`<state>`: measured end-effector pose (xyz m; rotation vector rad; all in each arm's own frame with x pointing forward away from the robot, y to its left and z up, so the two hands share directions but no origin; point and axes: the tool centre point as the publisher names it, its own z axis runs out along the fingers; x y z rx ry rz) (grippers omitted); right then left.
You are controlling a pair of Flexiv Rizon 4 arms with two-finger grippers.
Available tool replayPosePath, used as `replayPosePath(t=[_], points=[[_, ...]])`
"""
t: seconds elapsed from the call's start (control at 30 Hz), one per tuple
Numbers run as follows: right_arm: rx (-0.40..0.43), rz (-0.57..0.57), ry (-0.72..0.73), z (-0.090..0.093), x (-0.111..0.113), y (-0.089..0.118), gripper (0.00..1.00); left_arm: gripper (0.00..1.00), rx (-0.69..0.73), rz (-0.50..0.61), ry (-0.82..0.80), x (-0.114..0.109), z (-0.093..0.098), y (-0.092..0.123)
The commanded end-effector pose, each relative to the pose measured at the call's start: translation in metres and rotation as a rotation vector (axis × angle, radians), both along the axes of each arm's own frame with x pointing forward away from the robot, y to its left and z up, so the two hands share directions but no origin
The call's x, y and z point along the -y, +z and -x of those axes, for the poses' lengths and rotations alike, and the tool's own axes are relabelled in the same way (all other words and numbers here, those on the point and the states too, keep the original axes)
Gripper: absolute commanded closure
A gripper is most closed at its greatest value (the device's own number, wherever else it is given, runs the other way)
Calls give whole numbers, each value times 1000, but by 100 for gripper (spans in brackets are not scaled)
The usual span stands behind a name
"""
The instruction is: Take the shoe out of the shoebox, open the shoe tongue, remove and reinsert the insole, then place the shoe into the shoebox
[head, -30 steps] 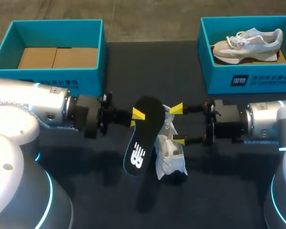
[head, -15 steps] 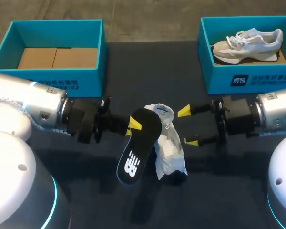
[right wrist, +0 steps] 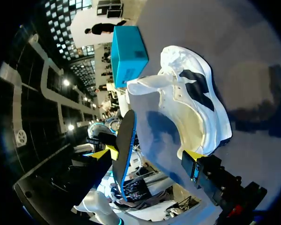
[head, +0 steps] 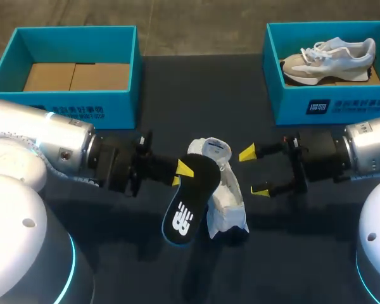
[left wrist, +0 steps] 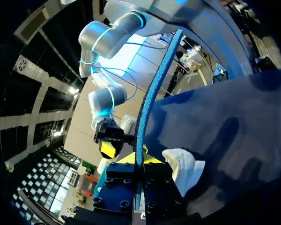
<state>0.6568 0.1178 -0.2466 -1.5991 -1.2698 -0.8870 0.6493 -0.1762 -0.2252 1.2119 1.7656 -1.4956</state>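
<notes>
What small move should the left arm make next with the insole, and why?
Probably the left tool should tilt the insole and bring its free end toward the opening of the white shoe. The insole is out, gripped beside the shoe, whose inside looks empty; the right tool is open, apart from the shoe.

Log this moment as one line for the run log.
left gripper: shut on insole | right gripper: open, beside shoe | insole: out of shoe | shoe: lying on table
</notes>
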Motion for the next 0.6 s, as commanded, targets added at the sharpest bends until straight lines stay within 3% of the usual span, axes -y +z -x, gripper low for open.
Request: replayPosePath(t=[0.03, 0.4, 0.6], points=[[6, 33, 49, 7, 14, 4, 0, 100, -28, -4, 9, 8, 6, -4], [43, 151, 193, 24, 29, -2, 0, 100, -127, 22, 10, 15, 21, -18], [134, 218, 346, 39, 39, -11, 0, 100, -178, 31, 4, 19, 28, -24]])
